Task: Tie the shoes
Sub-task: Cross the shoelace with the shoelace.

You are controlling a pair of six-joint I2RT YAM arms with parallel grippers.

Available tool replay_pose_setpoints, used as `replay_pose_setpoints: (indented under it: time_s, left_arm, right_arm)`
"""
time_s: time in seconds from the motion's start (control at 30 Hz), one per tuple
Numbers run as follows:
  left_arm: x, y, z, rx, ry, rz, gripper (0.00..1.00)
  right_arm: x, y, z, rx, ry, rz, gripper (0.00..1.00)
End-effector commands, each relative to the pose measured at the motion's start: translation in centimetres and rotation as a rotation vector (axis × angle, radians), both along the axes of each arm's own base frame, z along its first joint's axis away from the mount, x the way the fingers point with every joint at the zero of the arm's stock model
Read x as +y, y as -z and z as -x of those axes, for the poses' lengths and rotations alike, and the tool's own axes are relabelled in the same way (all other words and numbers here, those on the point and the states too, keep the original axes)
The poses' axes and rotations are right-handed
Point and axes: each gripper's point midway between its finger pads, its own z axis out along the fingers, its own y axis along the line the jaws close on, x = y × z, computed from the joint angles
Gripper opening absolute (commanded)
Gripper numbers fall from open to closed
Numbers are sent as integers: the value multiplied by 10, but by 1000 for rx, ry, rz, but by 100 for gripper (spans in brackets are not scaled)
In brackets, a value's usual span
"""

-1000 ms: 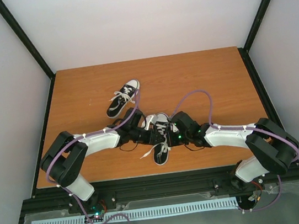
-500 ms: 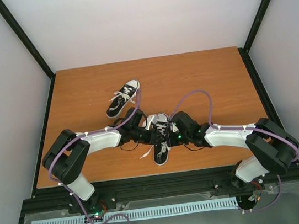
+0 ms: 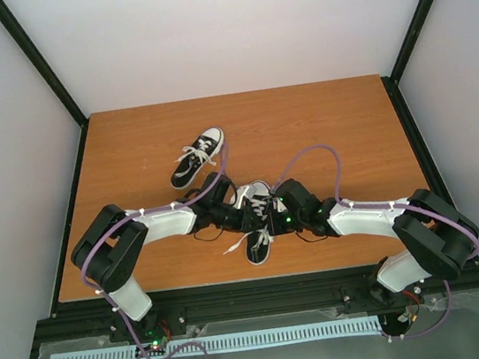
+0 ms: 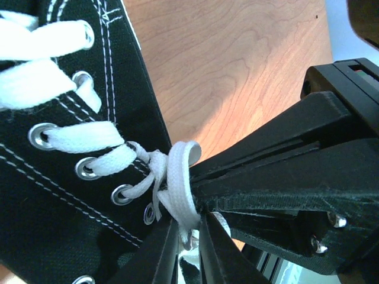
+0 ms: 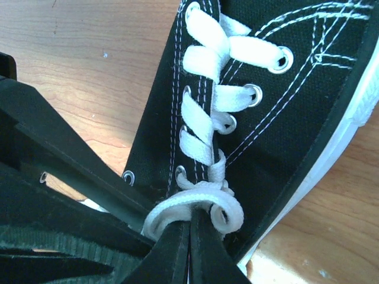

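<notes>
The near shoe [image 3: 259,246] lies at the front middle of the wooden table [image 3: 320,115]. The left gripper [image 4: 189,236] and the right gripper [image 5: 189,231] both pinch its white lace loop [image 4: 177,183] with jaws almost together. The far shoe [image 3: 197,157] lies behind it to the left. White walls [image 3: 226,21] and black frame posts [image 3: 35,56] enclose the table.

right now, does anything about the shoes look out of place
Somewhat. The far shoe lies askew, angled diagonally away from the near shoe rather than paired beside it, and a loose lace end trails onto the table to the near shoe's left. No damage visible.
</notes>
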Motion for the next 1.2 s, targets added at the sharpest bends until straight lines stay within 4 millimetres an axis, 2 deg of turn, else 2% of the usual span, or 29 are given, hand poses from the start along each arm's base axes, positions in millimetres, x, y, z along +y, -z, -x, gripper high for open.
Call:
replay_pose_setpoints:
  time_s: [0.0, 0.1, 0.33, 0.43, 0.57, 0.7, 0.97, 1.1, 1.17]
  left_arm:
    - [-10, -11, -14, -68, -12, 32, 9]
    - [-11, -11, -13, -58, -13, 40, 1]
    - [-2, -14, -13, -62, -63, 30, 1]
    - [1, -13, -11, -49, -83, 27, 1]
    - [5, -11, -9, -46, -95, 19, 1]
    - [8, -11, -11, -51, -107, 13, 1]
    - [11, -15, -13, -49, -132, 15, 1]
    - [9, -19, -12, -45, -120, 36, 1]
    - [8, -22, -12, -45, -117, 44, 1]
  right_arm:
    - [12, -14, 1, -22, -34, -67, 3]
    - [12, -13, 2, -18, -30, -65, 3]
    - [6, -13, -2, -33, 1, -35, 3]
    - [-5, -13, -4, -43, 40, 10, 3]
    - [-12, -14, 1, -46, 56, -3, 12]
    - [-15, -13, 4, -43, 53, 4, 16]
    - [-14, -39, 7, -119, 13, -48, 28]
    - [-10, -52, 9, -141, 1, -77, 39]
    - [-5, -56, 9, -151, 0, -78, 40]
